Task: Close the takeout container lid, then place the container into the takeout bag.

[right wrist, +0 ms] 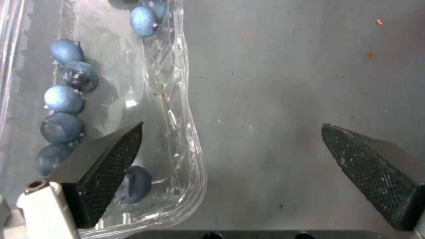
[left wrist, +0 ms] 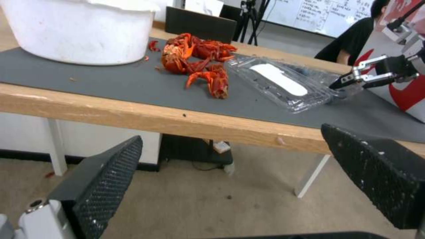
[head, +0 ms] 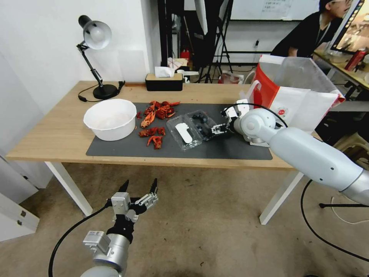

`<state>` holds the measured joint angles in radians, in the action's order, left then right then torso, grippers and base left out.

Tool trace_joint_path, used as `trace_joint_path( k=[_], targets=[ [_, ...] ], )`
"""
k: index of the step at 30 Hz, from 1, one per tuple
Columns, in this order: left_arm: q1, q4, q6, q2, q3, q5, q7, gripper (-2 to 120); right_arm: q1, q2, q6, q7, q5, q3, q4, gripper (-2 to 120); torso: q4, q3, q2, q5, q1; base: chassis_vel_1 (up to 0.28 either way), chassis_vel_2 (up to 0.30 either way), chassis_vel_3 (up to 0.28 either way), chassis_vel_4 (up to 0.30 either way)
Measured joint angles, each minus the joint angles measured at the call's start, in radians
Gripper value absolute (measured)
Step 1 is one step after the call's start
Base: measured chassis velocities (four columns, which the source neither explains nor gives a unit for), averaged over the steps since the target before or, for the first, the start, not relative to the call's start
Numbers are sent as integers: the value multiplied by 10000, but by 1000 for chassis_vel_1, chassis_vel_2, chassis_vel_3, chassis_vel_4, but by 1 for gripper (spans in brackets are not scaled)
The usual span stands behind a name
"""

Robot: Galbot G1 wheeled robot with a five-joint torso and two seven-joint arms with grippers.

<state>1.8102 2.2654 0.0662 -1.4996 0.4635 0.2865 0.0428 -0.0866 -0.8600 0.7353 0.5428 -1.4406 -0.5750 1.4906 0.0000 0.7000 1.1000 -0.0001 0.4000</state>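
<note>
— While the left gripper (head: pixel 140 189) is held level, just above table height, in front of the table (head: pixel 50 134), its fingers spread on nothing, what is the right arm doing?

— Its right gripper (head: pixel 220 129) is down at the takeout container (head: pixel 202 124) on the dark mat (head: pixel 230 148), jaws apart, straddling the clear rim: one finger over the tray with the blueberries (right wrist: pixel 62 99), the other over bare mat. It grips nothing.

— And the clamshell?

— Lying open. The lid (head: pixel 183 133), with its oblong white sticker, is folded out flat beside the berry half, toward the red crayfish (head: pixel 155 115) and the white bowl (head: pixel 110 117).

— How would it handle?

— Thin clear plastic, so likely light, springy and slick; squeeze hard and it may buckle, or skid on the mat. The berries are loose and would roll if it tips. A fair hold would be the lid's free edge, to swing it over on the hinge, then a pinch across the closed rim (whether it has a snap tab is hard to make out).

— And beyond?

— The takeout bag (head: pixel 307 102) stands upright at the table's far right, just behind the right arm, its plastic-lined mouth open.
</note>
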Motion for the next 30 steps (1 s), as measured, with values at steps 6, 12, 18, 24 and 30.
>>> trace_joint_path(
  k=[6, 12, 18, 24, 30],
  targets=[
    [22, -4, -43, 7, 14, 0, 3, 100, -24, 0, 0, 33, 7, 0, -70, 100, 0, 0, 0, 1, 0, 0, 0, 0, 0],
    [29, -14, -130, 13, 16, 5, 34, 100, -63, 11, 0, 77, 7, 10, -118, 100, 0, 0, 0, 1, 0, 0, 0, 0, 0],
    [39, -26, -154, 40, 13, 9, 40, 100, -95, 38, 0, 151, -44, 45, -146, 100, 0, 0, 0, 1, 0, 0, 0, 0, 0],
    [51, -27, -180, 63, 17, 20, 43, 100, -166, 63, 0, 322, -196, 92, -86, 100, 0, 0, 0, 0, 0, 0, 0, 0, 0],
    [55, -32, -202, 68, 13, 27, 43, 100, -247, 107, -2, 632, -425, 125, 49, 100, 0, 0, 0, 1, 0, 0, 0, 0, 0]
  ],
)
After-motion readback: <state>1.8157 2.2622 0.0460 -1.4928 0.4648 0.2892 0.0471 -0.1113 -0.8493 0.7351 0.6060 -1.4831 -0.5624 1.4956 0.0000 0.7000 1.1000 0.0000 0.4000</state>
